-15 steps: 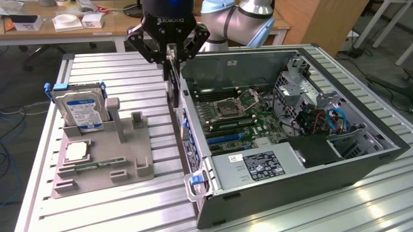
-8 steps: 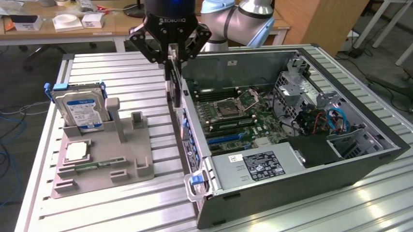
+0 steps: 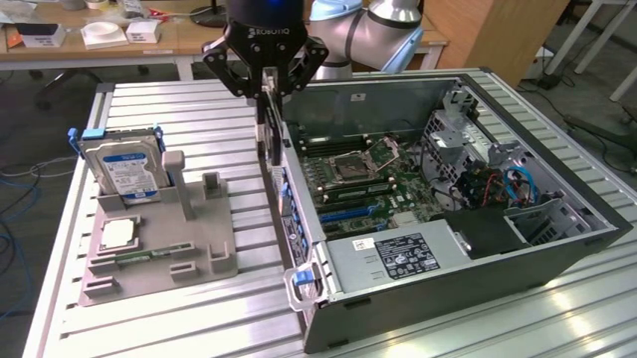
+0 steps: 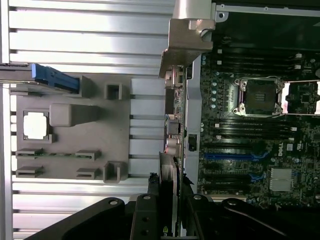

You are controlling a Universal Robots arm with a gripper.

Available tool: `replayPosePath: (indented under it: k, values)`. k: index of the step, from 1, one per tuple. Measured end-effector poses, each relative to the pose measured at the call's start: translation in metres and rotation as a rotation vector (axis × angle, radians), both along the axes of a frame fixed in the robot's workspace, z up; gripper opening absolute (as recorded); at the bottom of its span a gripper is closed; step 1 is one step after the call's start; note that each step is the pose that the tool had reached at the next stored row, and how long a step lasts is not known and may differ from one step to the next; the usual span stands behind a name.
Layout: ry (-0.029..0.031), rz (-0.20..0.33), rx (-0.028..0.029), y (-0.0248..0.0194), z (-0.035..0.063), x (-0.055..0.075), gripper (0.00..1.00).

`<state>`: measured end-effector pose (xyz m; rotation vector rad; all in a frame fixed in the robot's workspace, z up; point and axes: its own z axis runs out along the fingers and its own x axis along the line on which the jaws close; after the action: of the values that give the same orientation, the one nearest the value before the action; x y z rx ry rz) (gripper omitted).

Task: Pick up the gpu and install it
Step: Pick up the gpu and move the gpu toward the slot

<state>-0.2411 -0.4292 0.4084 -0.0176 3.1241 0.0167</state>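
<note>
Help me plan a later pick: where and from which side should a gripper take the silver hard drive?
Probably pinch the hard drive across its flat faces near the top edge, from above: it stands upright, lower end seated in the grey holder.

The ribbed aluminium table carries an open computer case. Just beside the case, on the exterior view's left, a grey slotted holder plate lies flat on the ribs.

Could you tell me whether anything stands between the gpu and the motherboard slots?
The case's side wall does. The gpu, held in the fingers, hangs at the open case's wall, and the blue slots on the motherboard lie bare.
</note>
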Motion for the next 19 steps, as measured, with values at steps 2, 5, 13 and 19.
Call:
replayPosePath:
  k: [2,5,13,19]
  values:
    - [0.0000,0.000,0.0000,0.0000,0.0000,0.0007,0.27]
    - [-0.0001,0.000,0.0000,0.0000,0.0000,0.0017,0.27]
    - [-0.0001,0.000,0.0000,0.0000,0.0000,0.0048,0.27]
    - [0.0000,0.000,0.0000,0.0000,0.0000,0.0082,0.27]
